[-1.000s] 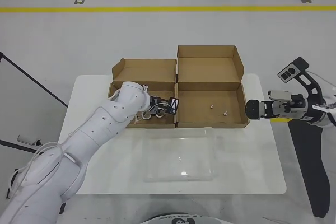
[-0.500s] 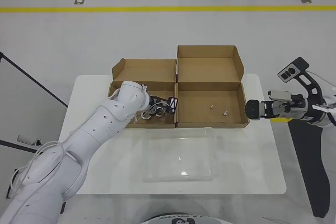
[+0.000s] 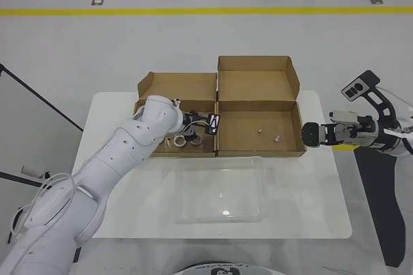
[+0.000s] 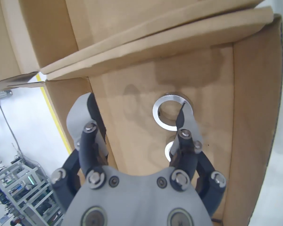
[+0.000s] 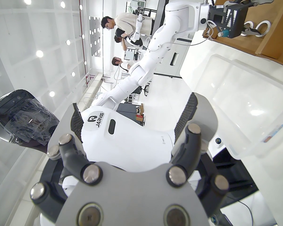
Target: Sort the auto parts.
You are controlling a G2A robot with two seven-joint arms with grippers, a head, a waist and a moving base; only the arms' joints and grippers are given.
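Observation:
Two silver metal rings lie on the floor of the left cardboard box (image 3: 179, 86). In the left wrist view the larger ring (image 4: 171, 115) sits under one fingertip of my left gripper (image 4: 136, 110), and the smaller ring (image 4: 168, 151) is half hidden behind that finger. The left gripper (image 3: 206, 126) hangs open just above the box floor with nothing between its fingers. The rings (image 3: 181, 142) also appear in the top view beside the arm. My right gripper (image 3: 305, 134) is open and empty, just outside the right wall of the right cardboard box (image 3: 258, 117).
Two small metal parts (image 3: 260, 128) lie in the right box. A clear plastic bin (image 3: 220, 189) stands in front of both boxes. White table (image 3: 310, 199) shows around it. The right wrist view shows the left gripper (image 5: 252, 12) over the rings (image 5: 264, 26).
The left arm's wrist has shifted slightly toward the back of the left box, uncovering the rings. The right arm has stayed still.

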